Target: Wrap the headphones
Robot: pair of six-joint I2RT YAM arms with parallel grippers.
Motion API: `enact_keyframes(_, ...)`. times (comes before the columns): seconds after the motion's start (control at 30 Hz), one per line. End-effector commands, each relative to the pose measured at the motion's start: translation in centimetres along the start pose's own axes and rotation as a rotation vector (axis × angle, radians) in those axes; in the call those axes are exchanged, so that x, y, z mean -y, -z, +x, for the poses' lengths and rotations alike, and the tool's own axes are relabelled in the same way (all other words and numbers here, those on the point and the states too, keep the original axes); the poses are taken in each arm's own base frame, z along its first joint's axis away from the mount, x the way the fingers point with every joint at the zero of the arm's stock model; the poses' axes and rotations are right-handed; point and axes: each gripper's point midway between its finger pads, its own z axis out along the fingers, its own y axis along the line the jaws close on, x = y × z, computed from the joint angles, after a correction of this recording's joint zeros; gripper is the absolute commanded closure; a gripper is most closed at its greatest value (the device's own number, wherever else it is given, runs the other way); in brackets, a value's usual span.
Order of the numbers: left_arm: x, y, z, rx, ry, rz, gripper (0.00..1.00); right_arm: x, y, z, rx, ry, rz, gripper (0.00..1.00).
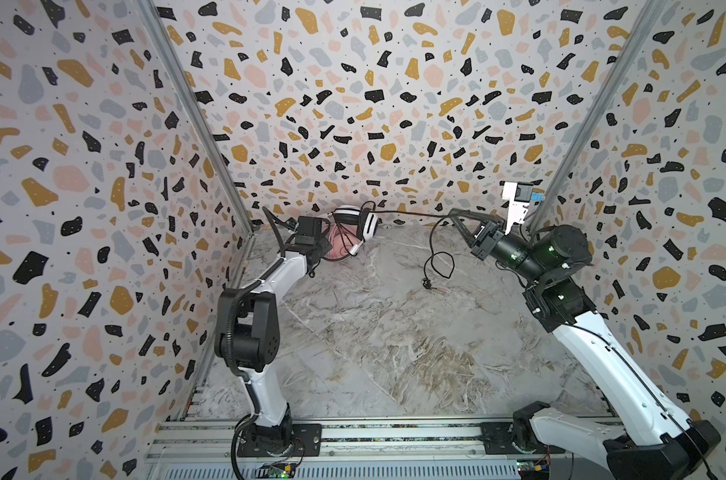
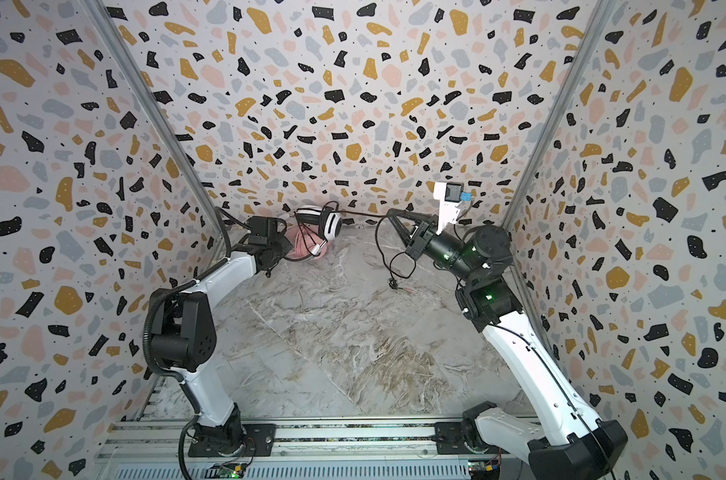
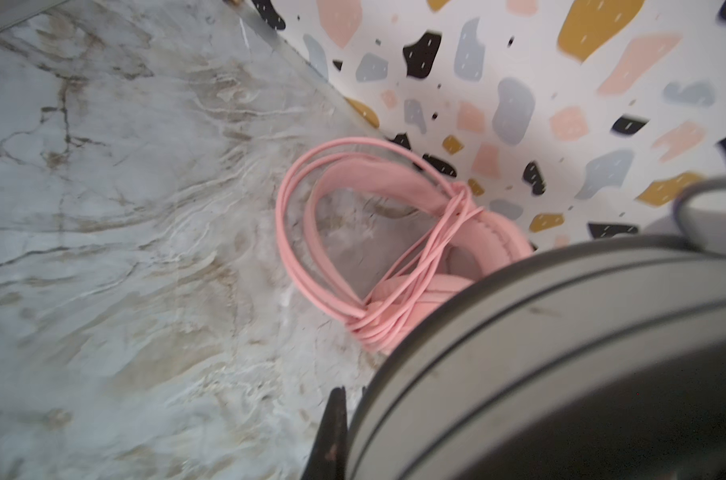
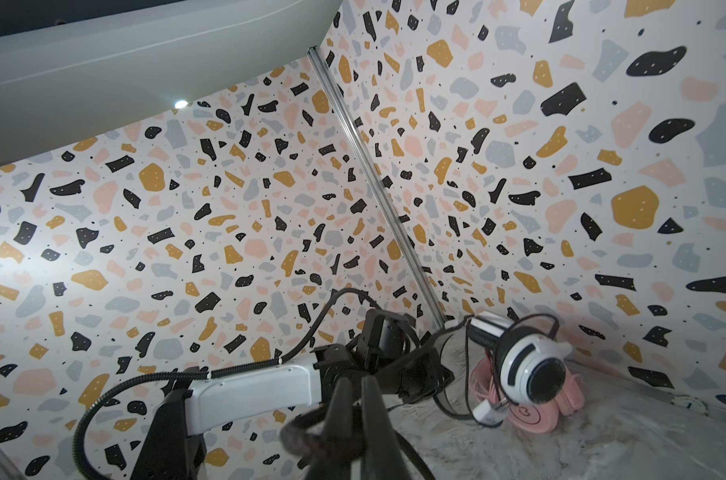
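Note:
The white headphones point(image 1: 370, 227) point(image 2: 332, 226) with black stripes are lifted near the back wall, left of centre. My left gripper point(image 1: 333, 233) is shut on them. In the left wrist view their striped shell point(image 3: 560, 353) presses against one black finger point(image 3: 332, 432). The pink headphones point(image 1: 337, 250) point(image 2: 307, 245) point(image 3: 394, 174) point(image 4: 535, 413) lie on the table right under them, with the pink cord point(image 3: 294, 249) wound round the band. A black cord point(image 1: 411, 214) runs taut from the white headset to my right gripper point(image 1: 453, 214) point(image 2: 391, 212) point(image 4: 355, 386), which is shut on it. The cord's slack point(image 1: 438, 262) hangs in loops to the table.
The cord's plug end point(image 1: 428, 285) rests on the marble table point(image 1: 394, 340) mid-right. Patterned walls close the left, back and right sides. Metal corner posts point(image 1: 211, 137) stand at the back corners. A metal rail point(image 1: 394, 436) with both arm bases runs along the front edge.

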Motion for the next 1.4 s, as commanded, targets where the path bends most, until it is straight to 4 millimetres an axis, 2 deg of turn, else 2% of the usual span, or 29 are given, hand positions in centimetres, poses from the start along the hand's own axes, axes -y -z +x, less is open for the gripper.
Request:
enact_keyframes(0.0,6.3,1.4,-5.2,0.123,0.167,0.231,0.98,-1.8,0.8,1.0,-0.021,-0.006,-0.045,1.0)
enact_keyframes(0.1,7.5,2.0,-6.5,0.146,0.202,0.277,0.98,-0.7,0.7,4.2,-0.103,-0.045,-0.038,1.0)
enact_keyframes(0.23,8.0,3.5,-8.9,0.191,0.266,0.336,0.99,1.4,1.0,8.4,-0.193,-0.095,0.002,1.0)
enact_keyframes(0.37,8.9,5.0,-11.1,0.201,0.313,0.414,0.99,3.5,1.6,11.4,-0.248,-0.117,0.065,1.0)
enact_keyframes(0.57,9.7,7.6,-14.0,0.206,0.343,0.515,0.99,7.3,2.7,14.5,-0.306,-0.092,0.208,1.0)
enact_keyframes(0.73,10.7,9.2,-14.8,0.136,0.322,0.605,0.99,11.4,4.0,15.9,-0.312,-0.136,0.299,1.0)
enact_keyframes(0.83,12.5,11.0,-14.3,0.061,0.296,0.725,0.99,14.0,4.7,16.5,-0.301,-0.157,0.347,1.0)
enact_keyframes(0.93,14.1,13.2,-12.4,-0.04,0.182,0.818,0.99,16.3,4.7,16.4,-0.302,-0.159,0.384,1.0)
enact_keyframes(1.17,14.2,19.2,-7.0,-0.201,-0.065,0.979,0.99,21.8,4.2,14.1,-0.24,-0.107,0.473,1.0)
enact_keyframes(1.37,13.9,23.1,-5.0,-0.26,-0.201,1.061,1.0,26.7,4.4,11.5,-0.188,-0.098,0.544,1.0)
